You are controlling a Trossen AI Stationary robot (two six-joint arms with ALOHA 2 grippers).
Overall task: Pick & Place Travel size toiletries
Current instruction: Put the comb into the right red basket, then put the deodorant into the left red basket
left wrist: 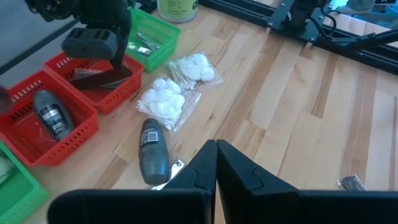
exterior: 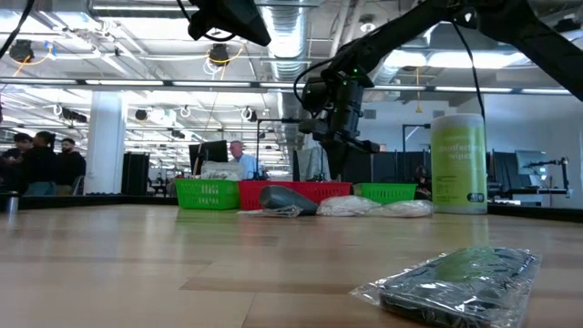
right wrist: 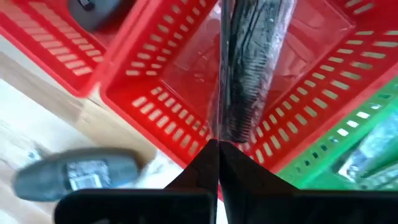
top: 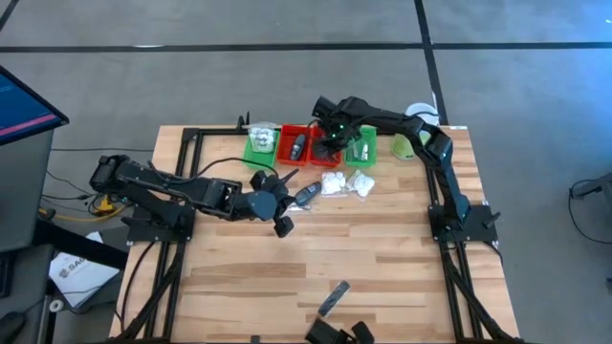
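Your right hand point(right wrist: 219, 144) hangs over the second red tray point(right wrist: 186, 93), fingers closed on a wrapped dark comb point(right wrist: 252, 68). The comb looks light and stiff, but its clear wrap is likely slippery, so pinch the spine. Your left hand point(left wrist: 216, 163) hovers closed and empty over the desk point(top: 382, 277) near the grey roll-on point(left wrist: 152, 155); grip that smooth, rigid body at its middle. The cotton packets point(left wrist: 163, 102) are soft and squashy. The canister point(exterior: 458, 164) carries pale lettering, seemingly "wipes"; other labels are unreadable.

Green canister point(top: 405, 145) upright beside green tray point(top: 360, 149); people point(exterior: 41, 162) beyond.
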